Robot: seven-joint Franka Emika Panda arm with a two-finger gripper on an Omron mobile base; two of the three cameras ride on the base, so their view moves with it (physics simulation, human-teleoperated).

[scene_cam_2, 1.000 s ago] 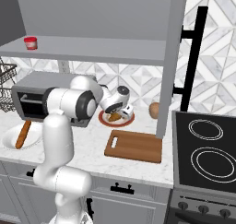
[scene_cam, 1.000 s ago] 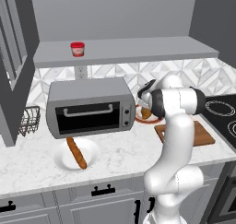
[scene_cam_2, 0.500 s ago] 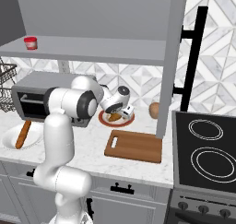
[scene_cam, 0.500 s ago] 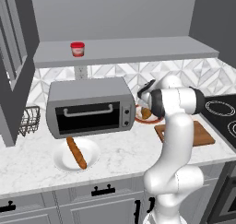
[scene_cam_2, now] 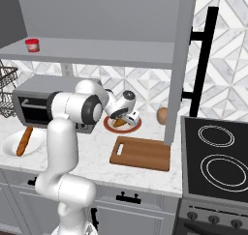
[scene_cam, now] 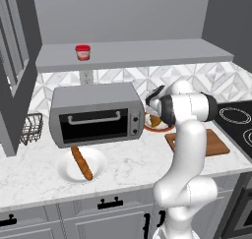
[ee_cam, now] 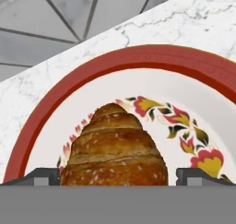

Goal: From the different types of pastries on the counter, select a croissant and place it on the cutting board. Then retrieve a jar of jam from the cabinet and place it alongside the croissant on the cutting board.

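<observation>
So the croissant (ee_cam: 114, 147) is sitting on a round red-rimmed plate (ee_cam: 193, 68) with a little flower pattern on the white part, and that plate is on the marble counter (scene_cam: 29, 176) right up near the tiled back wall, just to the right of the toaster oven (scene_cam: 96, 114). From the hand view the gripper (ee_cam: 118, 176) has its two dark tips spread out on either side of the croissant, one left and one right, with the pastry sitting between them, so the fingers are apart and straddling it; I can't tell if they're actually touching it. In the right base view the gripper (scene_cam_2: 122, 121) is down low over the plate, hand tilted downward toward it, with the arm folded up: it rises from the base in front of the counter, bends at a big white elbow beside the toaster oven, and the forearm reaches across to the plate. The cutting board (scene_cam_2: 141, 153) lies flat on the counter just in front of the plate, toward the counter edge, handle hole at its left end, nothing on it. Left of the toaster oven side, in front of it, the baguette (scene_cam: 81, 162) lies on a white plate (scene_cam: 66, 170). The jar of jam (scene_cam: 82, 52) is up on the grey cabinet (scene_cam: 147, 53) ledge above the toaster oven, toward the left end. There's also a brown egg-looking thing (scene_cam_2: 162, 115) on the counter to the right of the red-rimmed plate, and the stove (scene_cam_2: 218, 156) sits to the right of the cutting board.
</observation>
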